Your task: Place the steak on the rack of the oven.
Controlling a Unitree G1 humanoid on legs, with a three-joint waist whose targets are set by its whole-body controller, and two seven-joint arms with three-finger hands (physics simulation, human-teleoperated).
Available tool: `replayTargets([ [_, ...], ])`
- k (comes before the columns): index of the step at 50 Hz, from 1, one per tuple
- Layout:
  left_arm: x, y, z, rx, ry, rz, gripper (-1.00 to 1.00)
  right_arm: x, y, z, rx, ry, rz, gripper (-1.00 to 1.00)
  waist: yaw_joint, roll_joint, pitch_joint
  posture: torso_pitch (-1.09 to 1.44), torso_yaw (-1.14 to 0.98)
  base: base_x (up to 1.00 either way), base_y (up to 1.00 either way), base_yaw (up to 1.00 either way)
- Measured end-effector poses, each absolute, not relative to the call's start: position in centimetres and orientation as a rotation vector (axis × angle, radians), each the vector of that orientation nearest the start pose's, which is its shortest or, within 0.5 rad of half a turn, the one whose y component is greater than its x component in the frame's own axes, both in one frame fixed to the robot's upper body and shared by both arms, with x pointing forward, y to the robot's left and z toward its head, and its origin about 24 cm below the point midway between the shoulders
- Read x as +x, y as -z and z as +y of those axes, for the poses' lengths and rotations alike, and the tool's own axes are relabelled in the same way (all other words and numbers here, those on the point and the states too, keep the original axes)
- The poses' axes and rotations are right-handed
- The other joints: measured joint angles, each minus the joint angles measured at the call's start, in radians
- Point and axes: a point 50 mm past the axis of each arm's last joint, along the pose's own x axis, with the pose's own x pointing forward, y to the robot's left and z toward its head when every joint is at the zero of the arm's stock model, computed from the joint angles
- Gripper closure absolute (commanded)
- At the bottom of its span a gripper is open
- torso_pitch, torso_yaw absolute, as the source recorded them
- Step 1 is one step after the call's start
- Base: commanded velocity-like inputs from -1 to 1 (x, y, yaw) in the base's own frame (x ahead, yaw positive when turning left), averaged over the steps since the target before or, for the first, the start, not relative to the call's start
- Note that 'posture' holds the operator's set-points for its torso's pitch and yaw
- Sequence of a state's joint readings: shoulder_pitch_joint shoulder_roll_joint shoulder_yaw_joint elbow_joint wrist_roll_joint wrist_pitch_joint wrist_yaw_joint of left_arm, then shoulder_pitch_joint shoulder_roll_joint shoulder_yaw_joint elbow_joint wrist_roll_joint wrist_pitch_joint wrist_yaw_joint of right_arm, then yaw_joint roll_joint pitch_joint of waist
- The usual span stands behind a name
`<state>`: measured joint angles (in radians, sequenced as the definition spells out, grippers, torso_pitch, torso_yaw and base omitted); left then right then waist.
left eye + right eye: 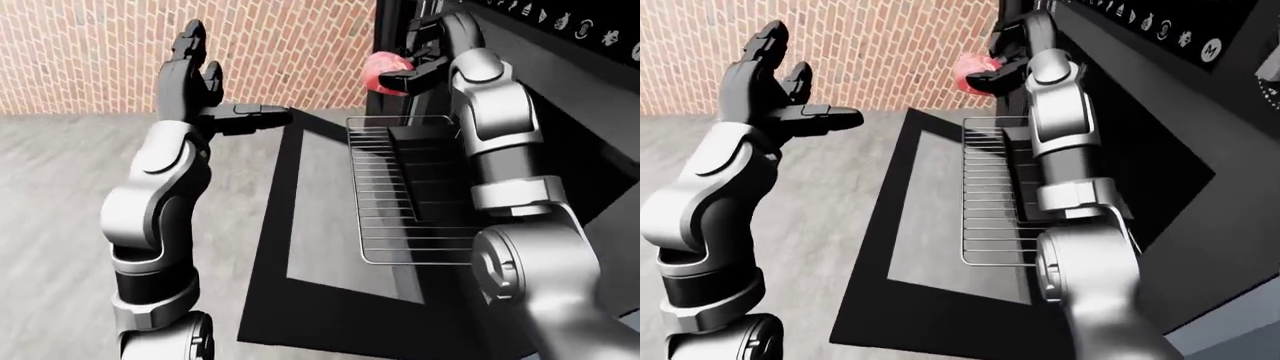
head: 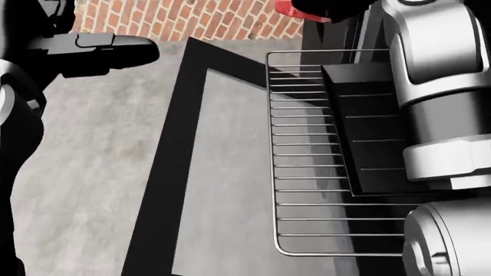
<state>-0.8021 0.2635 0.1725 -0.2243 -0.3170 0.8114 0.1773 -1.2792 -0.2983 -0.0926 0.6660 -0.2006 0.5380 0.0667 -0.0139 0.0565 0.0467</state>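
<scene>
Your right robot hand (image 1: 425,56) grips the steak (image 1: 381,71) near the top centre of the left-eye view, its dark fingers closed round the red meat and holding it in the air beside the dark oven (image 1: 1160,150) front. The steak hangs above the upper end of the wire rack (image 2: 322,167), apart from it, and a black tray already rests on the wires.

The rack is pulled out over the open oven door (image 1: 300,247), which lies flat across the middle of the frame with its glass panel facing up. In the head view the rack fills the centre right, its rounded corner reaching the bottom edge, while your right forearm covers the right side and hides part of the wires.

Your left robot hand (image 1: 770,75) stands raised in the upper left of the right-eye view, fingers spread and holding nothing, well away from the oven, with the brick wall (image 1: 90,52) behind it.

The step in hand looks like the carry, with the lowering not yet done. Your next move calls for bringing the steak down onto the rack, keeping it level, and opening the fingers only once it rests there. Watch the rack's upper edge: a drop there could send the meat off the wires.
</scene>
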Motion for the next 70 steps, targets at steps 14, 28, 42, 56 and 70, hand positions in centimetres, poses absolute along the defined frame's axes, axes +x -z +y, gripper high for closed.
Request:
replayTargets([
  [14,33.1,-25.5,16.2,-0.056,-0.011,-0.167,-1.00,41.2,-28.7,-16.9,-0.373,0.093,-0.034,1.00,0.012,-0.044,0.006,0.00,0.00,0.00,0.00,0.00],
  [28,33.1,-25.5,16.5,-0.059,-0.019,-0.166,-1.00,41.3,-27.9,-17.4,-0.415,0.105,-0.012,1.00,0.011,-0.052,0.010,0.00,0.00,0.00,0.00,0.00],
  [42,33.1,-25.6,16.4,-0.058,-0.018,-0.171,-1.00,40.8,-26.4,-18.8,-0.549,0.134,0.030,1.00,0.013,-0.056,0.011,0.00,0.00,0.00,0.00,0.00],
  [56,33.2,-25.5,16.4,-0.058,-0.020,-0.169,-1.00,41.2,-23.5,-20.2,-0.602,0.180,0.080,1.00,0.011,-0.050,0.007,0.00,0.00,0.00,0.00,0.00],
  [70,33.2,-25.5,16.5,-0.060,-0.021,-0.165,-1.00,41.2,-21.9,-21.5,-0.612,0.226,0.106,1.00,0.014,-0.052,0.000,0.00,0.00,0.00,0.00,0.00],
])
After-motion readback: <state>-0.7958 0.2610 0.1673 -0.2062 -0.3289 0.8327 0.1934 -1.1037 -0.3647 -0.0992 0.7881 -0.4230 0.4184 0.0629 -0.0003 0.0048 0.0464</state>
